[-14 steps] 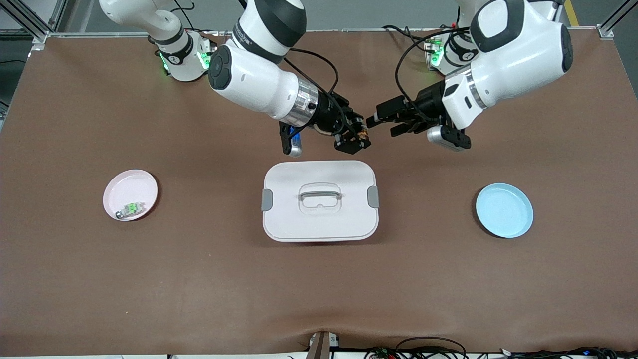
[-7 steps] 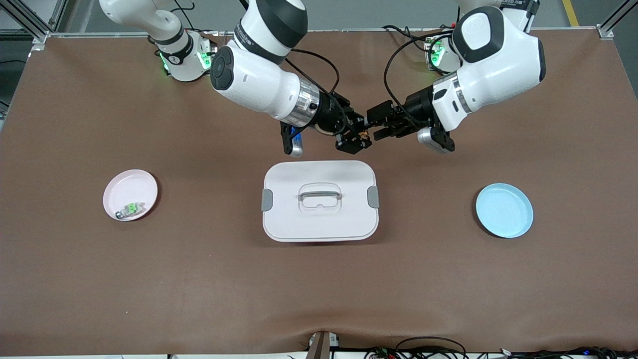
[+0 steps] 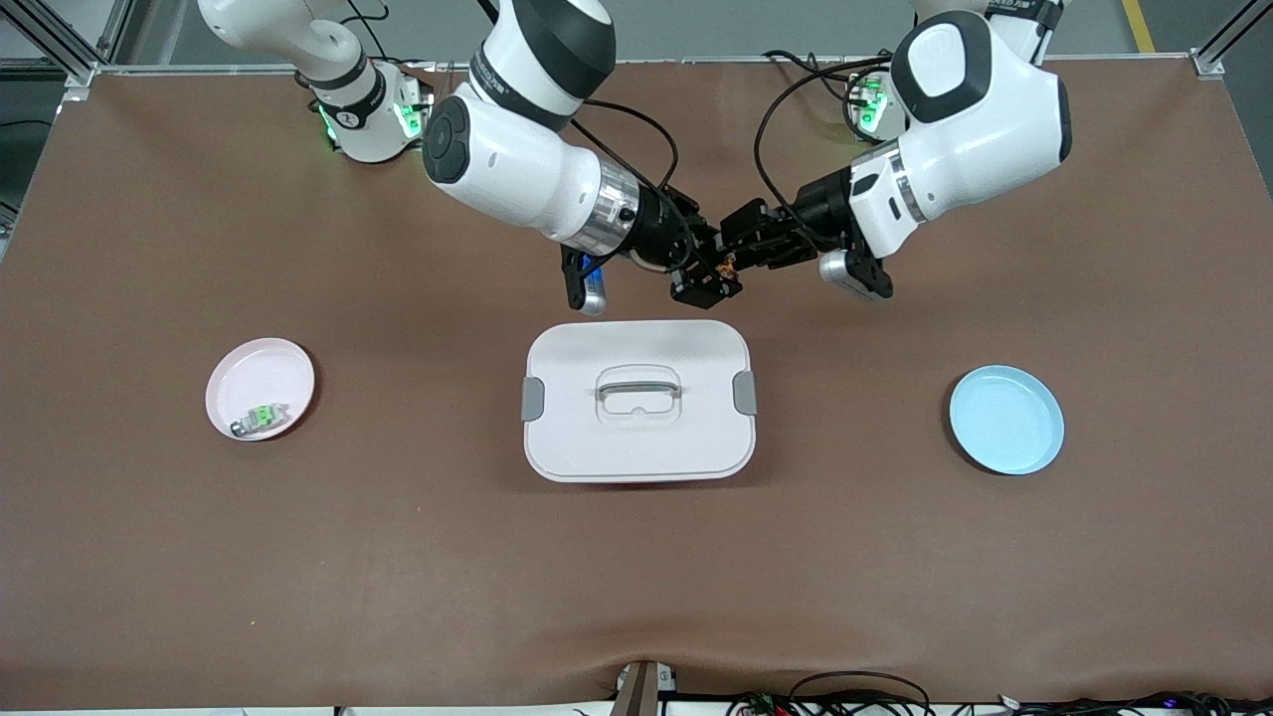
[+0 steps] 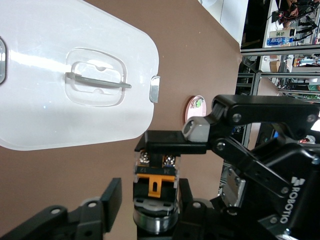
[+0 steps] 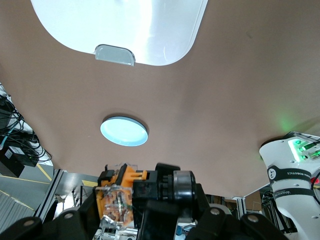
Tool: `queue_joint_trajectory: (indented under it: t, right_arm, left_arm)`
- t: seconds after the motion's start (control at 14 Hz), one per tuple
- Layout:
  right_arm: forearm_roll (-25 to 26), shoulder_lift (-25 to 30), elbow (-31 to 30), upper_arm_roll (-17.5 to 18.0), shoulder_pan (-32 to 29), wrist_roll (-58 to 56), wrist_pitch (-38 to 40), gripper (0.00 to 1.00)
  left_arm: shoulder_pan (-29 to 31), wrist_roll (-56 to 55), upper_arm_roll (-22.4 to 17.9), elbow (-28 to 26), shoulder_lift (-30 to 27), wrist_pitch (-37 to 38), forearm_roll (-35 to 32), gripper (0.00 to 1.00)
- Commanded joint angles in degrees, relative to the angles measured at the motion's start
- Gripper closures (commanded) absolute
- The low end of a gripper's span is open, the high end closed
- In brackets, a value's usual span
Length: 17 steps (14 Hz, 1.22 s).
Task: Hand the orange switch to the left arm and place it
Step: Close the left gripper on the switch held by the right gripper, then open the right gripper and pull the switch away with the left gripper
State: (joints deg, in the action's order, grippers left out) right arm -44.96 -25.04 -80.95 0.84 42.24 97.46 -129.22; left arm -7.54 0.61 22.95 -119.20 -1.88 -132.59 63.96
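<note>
Partly lost between black fingers, orange switch over bare table just past white box, clamped in right gripper, left gripper meeting it, jaws around the switch, whether gripping unclear.

Brown table mat, aluminium frame.
</note>
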Motion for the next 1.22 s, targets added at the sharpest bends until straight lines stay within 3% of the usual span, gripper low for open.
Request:
queue_joint_trajectory:
  t: [0.0,0.14,0.43,0.5,0.72,1.15]
  right_arm:
    - [-0.74,-0.36,1.14,-0.58,0.65,0.10,-0.06,0.73]
    - [-0.66,-0.36,1.23,-0.58,0.65,0.10,-0.06,0.73]
    - [-0.65,-0.36,1.23,-0.58,0.65,0.19,-0.06,0.71]
    - [-0.74,-0.36,1.14,-0.58,0.65,0.28,-0.06,0.59]
    - [-0.83,-0.36,1.14,-0.58,0.65,0.45,-0.06,0.00]
    - [-0.04,0.95,1.23,-0.93,-1.54,0.10,2.30,0.00]
  left_arm:
    - [0.24,1.32,1.39,-0.33,0.74,-2.32,1.25,0.76]
    - [0.33,1.85,1.39,-0.33,0.74,-2.32,1.17,1.00]
    - [0.94,3.25,1.22,-0.33,0.74,-2.23,0.29,1.00]
    - [1.03,3.26,1.13,-0.24,0.74,-2.23,0.03,1.00]
    - [3.66,3.08,1.13,0.11,0.82,-1.88,-7.15,1.00]
    - [9.37,3.08,1.13,0.20,0.91,0.23,-20.26,1.00]
